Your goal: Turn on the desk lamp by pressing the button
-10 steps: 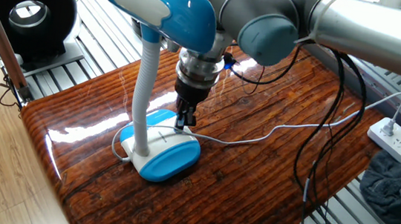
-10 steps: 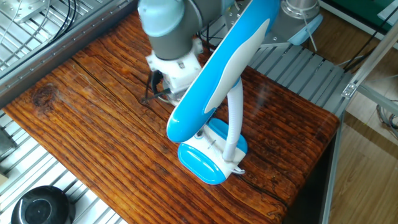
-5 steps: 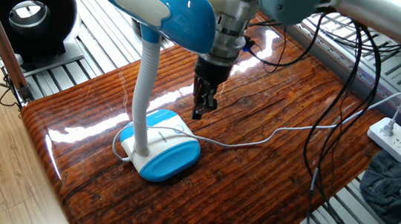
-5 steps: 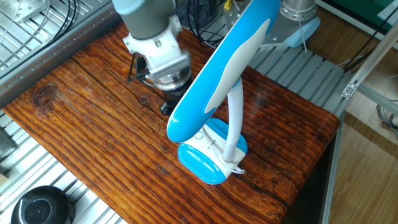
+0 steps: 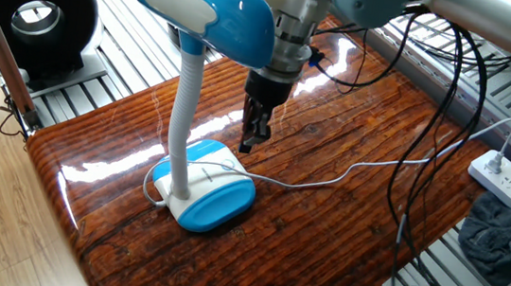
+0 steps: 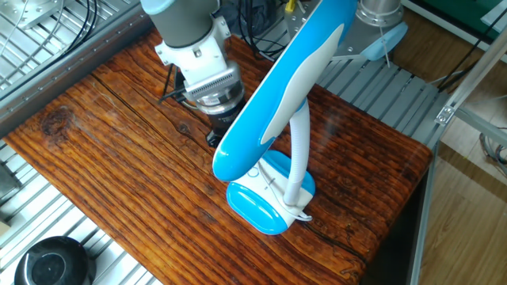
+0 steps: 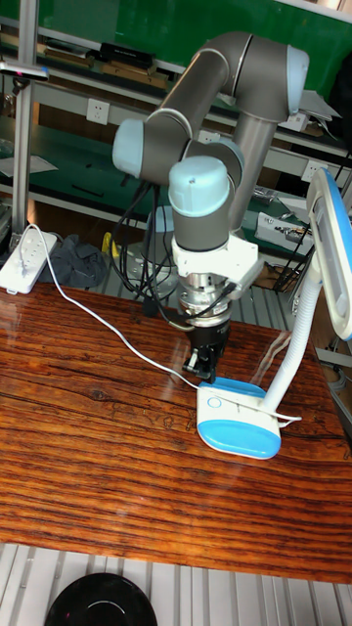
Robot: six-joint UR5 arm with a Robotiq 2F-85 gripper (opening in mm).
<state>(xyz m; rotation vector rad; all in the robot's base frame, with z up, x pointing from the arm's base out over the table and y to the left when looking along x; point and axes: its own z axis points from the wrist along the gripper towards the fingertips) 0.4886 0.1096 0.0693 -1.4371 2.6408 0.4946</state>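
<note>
One desk lamp (image 5: pixel 203 190) stands on the wooden table (image 5: pixel 323 226), its base near the edge. Just above the base hangs the gripper (image 5: pixel 250 141); its fingers are closed.

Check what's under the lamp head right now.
Under the lamp head: the white gooseneck and the lamp base, its white top showing. The gripper hangs just beside the base. In the other fixed view the head covers the fingertips.

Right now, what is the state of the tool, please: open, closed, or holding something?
Tool: holds nothing and hangs above the desk lamp base; its fingers are closed.
</note>
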